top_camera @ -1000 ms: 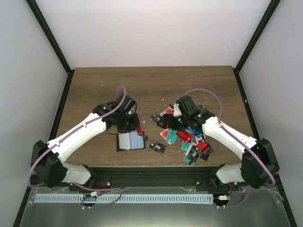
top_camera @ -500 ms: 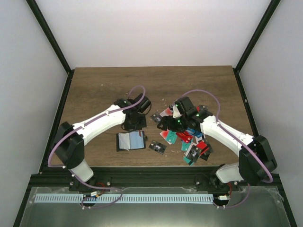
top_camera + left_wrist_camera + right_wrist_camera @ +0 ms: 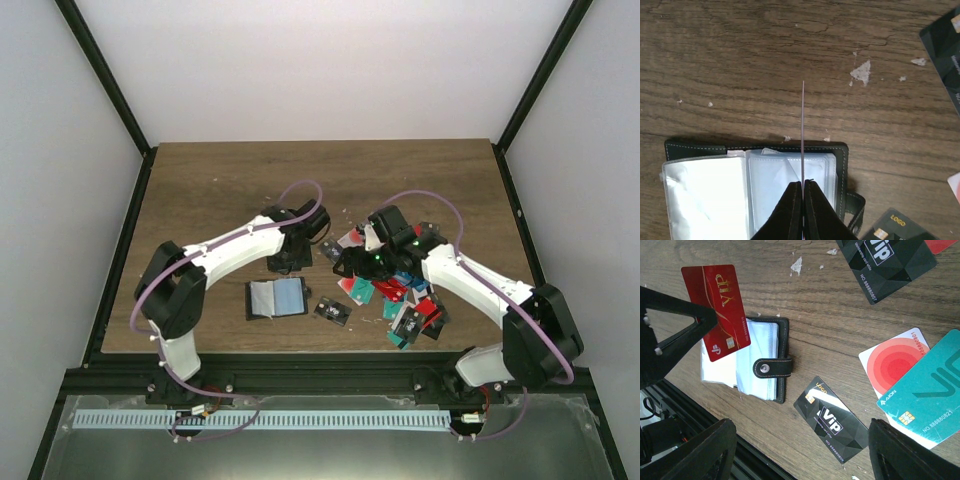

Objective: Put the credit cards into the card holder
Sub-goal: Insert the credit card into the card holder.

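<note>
Wood table (image 3: 200, 180), white walls (image 3: 320, 70); left jaws pinch red card (image 3: 715, 310), right gape, seemingly empty.

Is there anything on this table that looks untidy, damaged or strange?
The credit cards lie in a loose, overlapping heap on the right side, several of them askew. The table has pale chipped spots in the wood beyond the open card holder. Nothing else stands out.
</note>
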Robot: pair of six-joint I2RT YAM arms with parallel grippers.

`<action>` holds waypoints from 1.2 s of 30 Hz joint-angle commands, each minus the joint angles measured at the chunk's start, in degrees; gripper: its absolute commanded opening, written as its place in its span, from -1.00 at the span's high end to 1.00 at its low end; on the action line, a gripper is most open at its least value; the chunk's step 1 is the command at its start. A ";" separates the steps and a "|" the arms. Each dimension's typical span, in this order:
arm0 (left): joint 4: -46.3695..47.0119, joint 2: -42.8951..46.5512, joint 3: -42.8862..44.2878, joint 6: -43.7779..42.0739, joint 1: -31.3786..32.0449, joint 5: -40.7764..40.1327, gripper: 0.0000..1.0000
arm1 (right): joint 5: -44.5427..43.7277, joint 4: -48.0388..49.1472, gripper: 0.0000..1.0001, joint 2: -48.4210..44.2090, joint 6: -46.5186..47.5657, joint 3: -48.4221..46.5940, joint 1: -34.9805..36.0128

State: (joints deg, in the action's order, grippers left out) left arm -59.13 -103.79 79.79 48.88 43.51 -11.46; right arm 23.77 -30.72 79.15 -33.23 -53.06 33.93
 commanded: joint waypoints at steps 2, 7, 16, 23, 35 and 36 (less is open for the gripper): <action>1.77 -3.71 2.20 0.25 0.11 -2.07 0.92 | -0.13 -0.63 -0.47 0.30 1.06 0.49 -0.15; 2.52 -5.41 1.98 0.17 0.13 -2.02 0.92 | 0.02 -0.74 -0.47 0.27 1.15 0.72 -0.18; -0.37 -1.77 -0.25 0.60 0.20 -3.72 0.92 | 0.51 0.00 -0.46 1.18 0.75 0.96 -0.11; -1.69 2.03 -2.88 1.04 0.20 -4.94 0.92 | 1.10 0.46 -0.47 2.30 0.90 1.02 -0.12; -0.23 6.81 -5.28 -1.10 0.27 -4.96 0.92 | 1.54 0.79 -0.47 1.78 0.87 1.87 -0.11; 1.65 7.21 -5.82 -1.98 0.34 -3.29 0.92 | 2.00 1.25 -0.46 1.63 1.05 1.97 -0.05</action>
State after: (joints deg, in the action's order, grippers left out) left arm -61.06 -99.09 75.66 49.08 43.55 -16.43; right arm 24.88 -30.37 81.47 -32.99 -51.88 33.93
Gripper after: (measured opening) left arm 0.041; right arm 0.733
